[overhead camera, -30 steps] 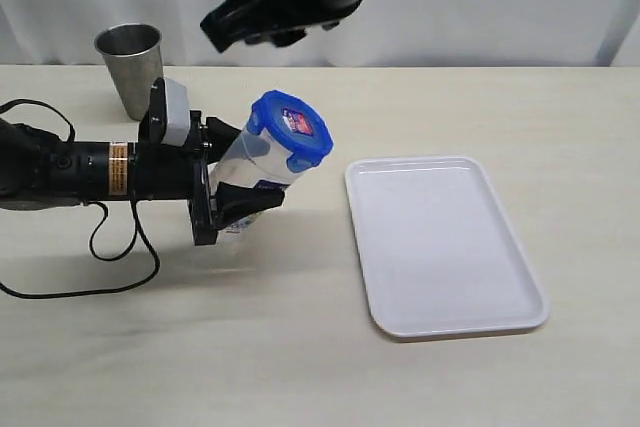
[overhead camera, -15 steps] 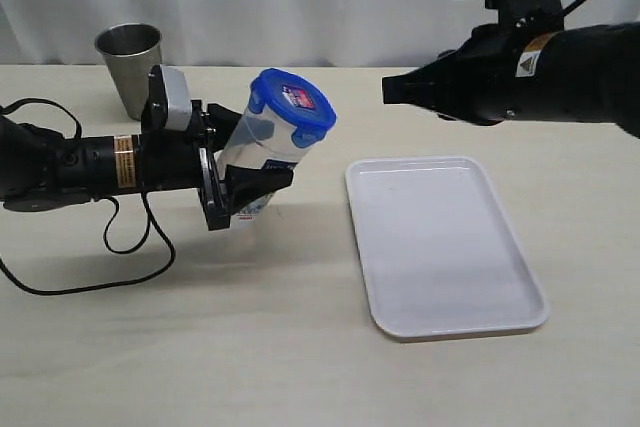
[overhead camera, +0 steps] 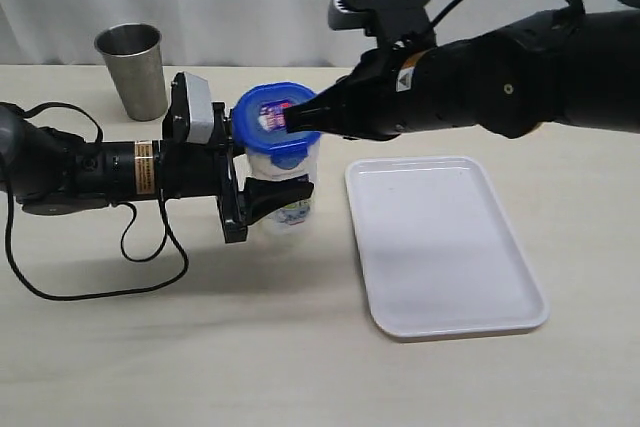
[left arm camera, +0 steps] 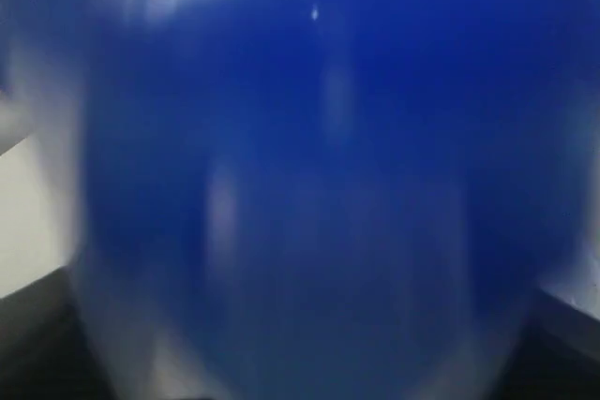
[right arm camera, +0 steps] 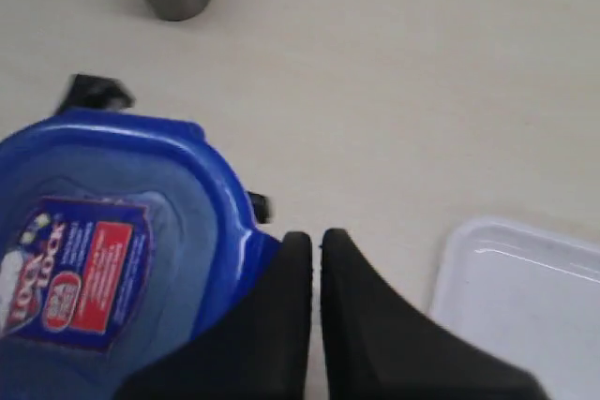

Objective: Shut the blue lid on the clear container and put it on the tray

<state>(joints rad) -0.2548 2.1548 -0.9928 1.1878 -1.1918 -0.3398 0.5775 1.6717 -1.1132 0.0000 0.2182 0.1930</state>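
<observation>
Beige bench (overhead camera: 300, 347) is carrying the tray (overhead camera: 445, 247), beside which the left pincer (overhead camera: 268, 179) is gripping the clear container (overhead camera: 292, 169), now righted from its tilt, while the right pincer (overhead camera: 296, 121), jaws shut, is arriving on the blue lid (overhead camera: 268, 117), likely to press it down.

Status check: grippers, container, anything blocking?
Left gripper clamped on clear container, blue lid on top. Right gripper shut, tips at lid's edge. Container not yet on tray; nothing between them.
</observation>
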